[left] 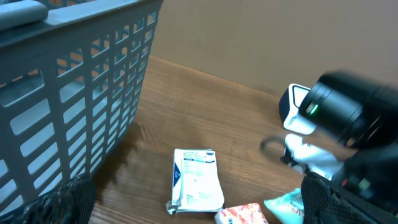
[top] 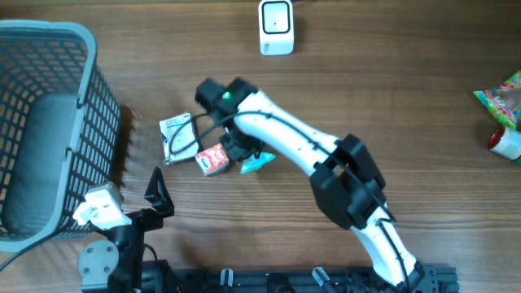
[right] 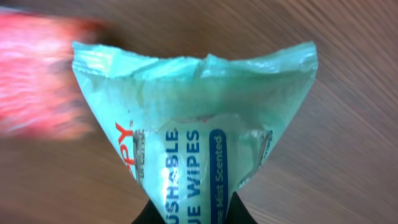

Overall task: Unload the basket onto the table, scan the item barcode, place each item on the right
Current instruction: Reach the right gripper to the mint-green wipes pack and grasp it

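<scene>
The right jaws [right: 193, 215] are pressed together on the lower end of a teal wipes packet [right: 193, 118]. Only two dark finger stubs show at the bottom of the right wrist view, and the packet narrows into them. From overhead the white right arm covers the grip, so only a teal corner of the packet sticks out just beside a red carton [top: 213, 159] near the middle of the surface [top: 391, 73]. Whether the packet is lifted or touching the wood cannot be told. Its print is partly cut off and no barcode can be made out. The red carton is a blur at the left of the right wrist view.

The left jaws [top: 140, 200] are spread wide near the front edge, close beside the basket. In the left wrist view only their dark tips show in the two bottom corners.

A white packet [top: 177, 137] lies flat between the carton and a grey basket [top: 49, 37], which fills the left edge and runs out of frame. The scanner [top: 276, 27] stands at the far edge, well apart from the wipes packet, with bare wood between them. In the left wrist view the right arm's dark joint half covers it. A green packet [top: 501, 96] and a red-and-white item [top: 506, 142] are cut off at the right edge.
</scene>
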`<state>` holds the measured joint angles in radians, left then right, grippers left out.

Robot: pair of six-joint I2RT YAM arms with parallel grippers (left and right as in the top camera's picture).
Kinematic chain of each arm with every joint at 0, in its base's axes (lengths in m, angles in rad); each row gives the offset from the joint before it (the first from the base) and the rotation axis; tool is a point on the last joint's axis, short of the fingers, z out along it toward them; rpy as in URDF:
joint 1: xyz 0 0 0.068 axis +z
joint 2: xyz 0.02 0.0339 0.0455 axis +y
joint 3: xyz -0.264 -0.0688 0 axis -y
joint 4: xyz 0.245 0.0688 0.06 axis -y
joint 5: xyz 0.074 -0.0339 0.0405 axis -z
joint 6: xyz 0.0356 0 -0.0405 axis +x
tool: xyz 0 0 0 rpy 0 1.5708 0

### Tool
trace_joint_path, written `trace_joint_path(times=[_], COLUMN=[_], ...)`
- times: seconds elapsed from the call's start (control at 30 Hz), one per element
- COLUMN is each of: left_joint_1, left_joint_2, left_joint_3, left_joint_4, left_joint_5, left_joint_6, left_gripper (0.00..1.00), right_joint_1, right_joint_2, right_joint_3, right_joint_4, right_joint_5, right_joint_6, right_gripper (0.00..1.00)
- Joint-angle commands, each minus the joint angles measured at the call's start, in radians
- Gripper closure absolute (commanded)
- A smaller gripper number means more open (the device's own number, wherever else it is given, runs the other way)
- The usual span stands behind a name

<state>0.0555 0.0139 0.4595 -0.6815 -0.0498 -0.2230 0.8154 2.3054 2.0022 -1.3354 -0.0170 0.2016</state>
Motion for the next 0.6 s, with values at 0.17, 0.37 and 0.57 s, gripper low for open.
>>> trace_joint_path(times=[0.17,0.37,0.57], left_joint_1=[0.007,0.007,0.007], left_joint_2=[-0.005,-0.005,-0.005], left_joint_3=[-0.007,-0.007,-0.007], left_joint_4=[0.003,0.003,0.003], left_joint_5=[0.016,0.016,0.016], left_joint_6=[-0.002,-0.002,-0.002], left_gripper=[0.0,0.0,0.0], right_joint_1=[-0.286,-0.352,-0.337], right_joint_2=[-0.045,-0.043,-0.043], right_joint_3=[0.1,0.099,0.099], right_joint_4=[-0.273,-0.236,-0.205], right_joint_5=[-0.861,-1.35,-1.461], right_joint_6=[-0.093,-0.218,0.041], right_gripper=[0.96,0.96,0.96])
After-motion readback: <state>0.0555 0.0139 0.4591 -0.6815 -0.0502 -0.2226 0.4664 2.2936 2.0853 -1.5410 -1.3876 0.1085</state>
